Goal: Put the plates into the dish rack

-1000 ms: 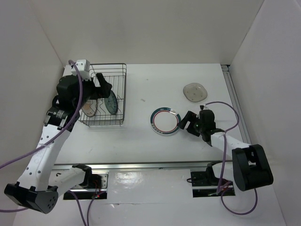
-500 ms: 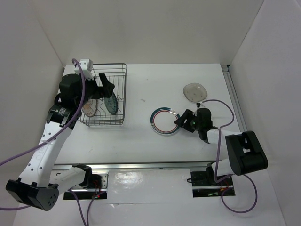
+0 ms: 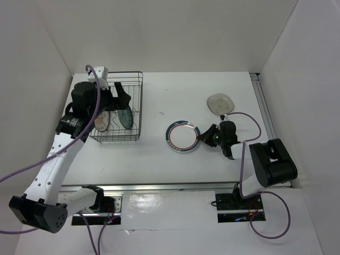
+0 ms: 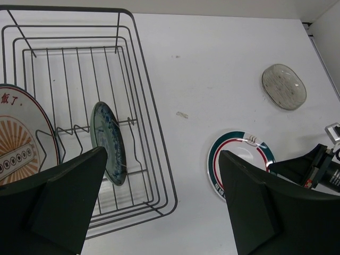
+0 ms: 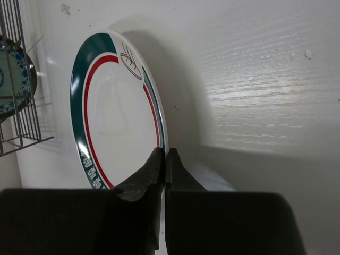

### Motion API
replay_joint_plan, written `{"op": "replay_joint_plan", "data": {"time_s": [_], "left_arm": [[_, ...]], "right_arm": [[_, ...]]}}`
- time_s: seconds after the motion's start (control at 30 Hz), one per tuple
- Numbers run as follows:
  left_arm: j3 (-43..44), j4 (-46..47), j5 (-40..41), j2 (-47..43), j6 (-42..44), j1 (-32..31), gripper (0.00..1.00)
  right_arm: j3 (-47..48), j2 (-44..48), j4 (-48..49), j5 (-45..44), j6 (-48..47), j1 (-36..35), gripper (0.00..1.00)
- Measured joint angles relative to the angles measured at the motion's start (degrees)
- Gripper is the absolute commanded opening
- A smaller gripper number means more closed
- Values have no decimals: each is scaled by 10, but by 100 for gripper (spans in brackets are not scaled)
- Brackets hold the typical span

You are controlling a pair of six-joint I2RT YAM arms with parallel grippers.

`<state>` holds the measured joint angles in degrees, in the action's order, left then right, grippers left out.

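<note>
The white plate with the red-and-teal rim point(image 3: 181, 137) point(image 5: 114, 111) point(image 4: 249, 151) lies right of the dish rack point(image 3: 141, 106) point(image 4: 64, 8). My right gripper point(image 3: 202, 137) point(image 5: 164, 154) is shut on its right rim, one finger on each face. In the rack stand the orange sunburst plate point(image 3: 100, 123) point(image 4: 21, 143) and the teal patterned plate point(image 3: 126, 117) point(image 4: 108, 141) point(image 5: 13, 79). The pale grey plate point(image 3: 220, 103) point(image 4: 283, 86) lies flat at the back right. My left gripper point(image 3: 118, 95) point(image 4: 162, 154) hangs open above the rack, holding nothing.
White walls close in the table at the back and on both sides. A metal rail point(image 3: 264, 106) runs along the table's right edge. A small speck point(image 4: 182, 114) lies on the table between the rack and the ringed plate.
The right gripper moved left onto the ringed plate's rim and shut on it, nudging the plate slightly left. The left gripper sank a little above the rack, still open.
</note>
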<state>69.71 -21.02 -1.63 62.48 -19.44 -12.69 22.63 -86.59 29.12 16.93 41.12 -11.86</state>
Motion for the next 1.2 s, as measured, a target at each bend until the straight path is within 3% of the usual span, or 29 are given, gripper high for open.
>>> {"op": "replay_joint_plan", "data": {"time_s": [0.17, 0.5, 0.67, 1.1, 1.2], "left_arm": [[0, 0, -11, 13, -3, 0, 100], [-21, 49, -189, 89, -52, 0, 100], [-30, 52, -234, 116, -63, 0, 100], [-30, 71, -273, 123, -64, 0, 100], [-30, 72, -273, 124, -64, 0, 90]], "right_arm": [[3, 38, -15, 3, -3, 0, 0], [136, 160, -92, 13, -33, -4, 0], [191, 156, -84, 35, -38, -33, 0], [189, 84, 41, 168, -3, -91, 0], [189, 84, 46, 176, -3, -103, 0]]}}
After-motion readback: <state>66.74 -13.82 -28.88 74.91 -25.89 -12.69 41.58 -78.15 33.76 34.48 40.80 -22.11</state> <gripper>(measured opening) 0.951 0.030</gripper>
